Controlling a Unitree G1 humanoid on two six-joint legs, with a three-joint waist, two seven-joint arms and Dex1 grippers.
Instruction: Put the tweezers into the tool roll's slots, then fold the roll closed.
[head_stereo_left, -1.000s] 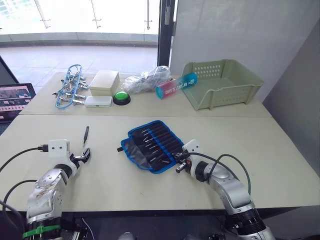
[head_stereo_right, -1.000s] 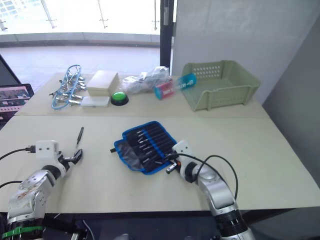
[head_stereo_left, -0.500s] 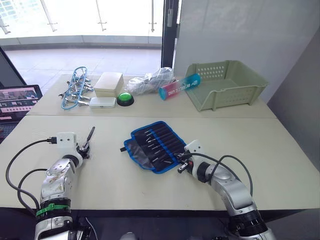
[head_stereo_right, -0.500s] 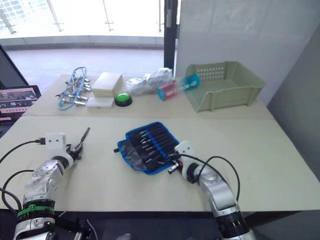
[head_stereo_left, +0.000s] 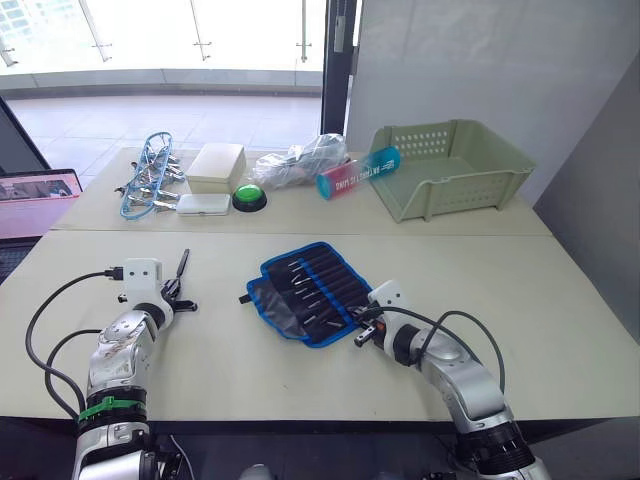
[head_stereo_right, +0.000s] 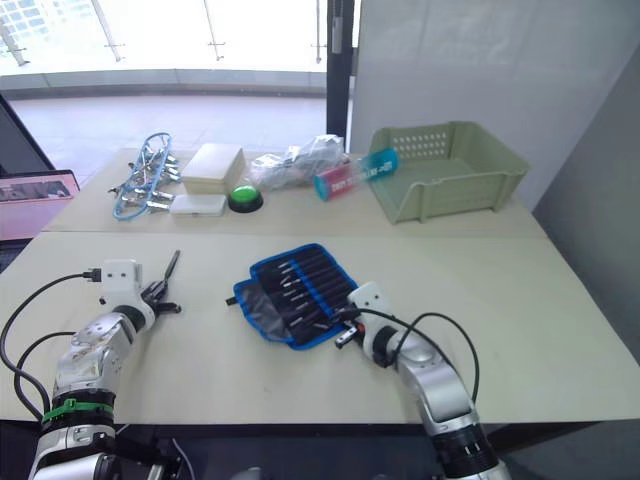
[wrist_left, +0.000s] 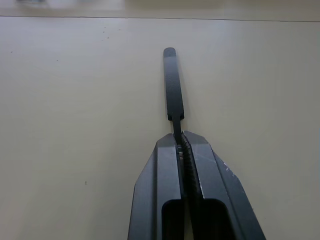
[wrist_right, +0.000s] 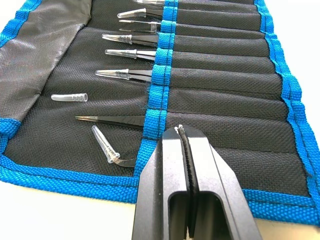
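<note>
Loose tweezers (wrist_left: 172, 85) pinched at one end by the left tool (wrist_left: 181, 142), with the tool roll (head_stereo_left: 308, 290) lying open at mid-bench.

The tweezers lie flat on the cream bench (head_stereo_left: 560, 290), well left of the roll, their free end pointing away from the left tool, whose two black fingers (wrist_left: 162, 170) are clamped on the near end. The tool roll, black with blue edging, is unfolded; several tweezers sit in its slots (wrist_right: 215, 80) with clear-capped tips showing past the blue band, and one bare-tipped pair lies in a slot nearer the right tool. One loose clear cap rests on the roll's inner face. The right tool (wrist_right: 182, 132), fingers together and empty, sits at the roll's near edge. A green basket (head_stereo_left: 450, 165) stands at the bench's far side.
</note>
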